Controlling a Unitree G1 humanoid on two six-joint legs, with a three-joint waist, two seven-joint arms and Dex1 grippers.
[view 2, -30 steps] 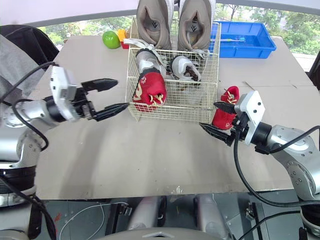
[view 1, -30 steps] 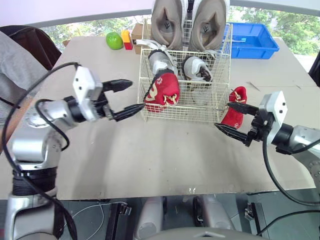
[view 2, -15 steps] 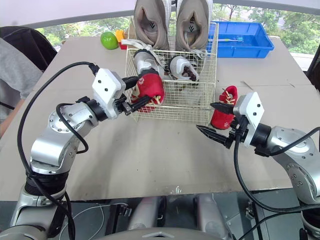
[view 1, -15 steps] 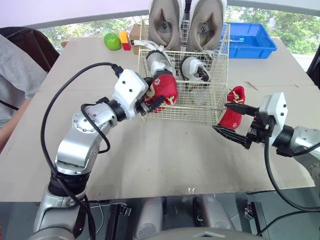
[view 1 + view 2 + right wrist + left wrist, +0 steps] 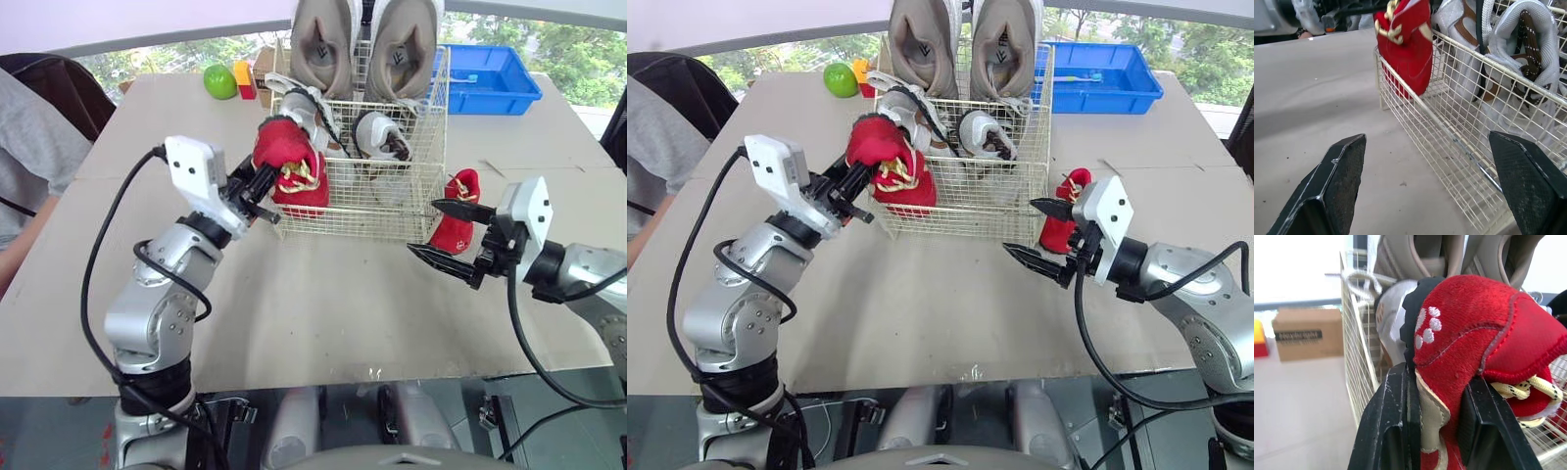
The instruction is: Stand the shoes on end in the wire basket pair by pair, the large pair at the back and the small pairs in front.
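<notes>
My left gripper [image 5: 263, 186] is shut on a small red shoe [image 5: 289, 162] and holds it at the front left corner of the wire basket [image 5: 392, 201]. In the left wrist view the black fingers [image 5: 1396, 431] press both sides of the red shoe [image 5: 1474, 333]. A large grey pair [image 5: 328, 44] stands on end at the basket's back. A small grey-white pair [image 5: 382, 132] sits in front of it. A second red shoe [image 5: 458, 220] stands on the table just right of the basket. My right gripper [image 5: 424, 227] is open beside it, holding nothing.
A blue bin [image 5: 490, 78] sits at the back right. A green apple [image 5: 220, 80], a red and yellow block [image 5: 245, 76] and a cardboard box [image 5: 266, 61] lie behind the basket's left. A person [image 5: 29, 147] stands at the table's left edge.
My left gripper closed on the red shoe at the basket's front and holds it at the rim. The right gripper stayed open, shifting slightly left.
</notes>
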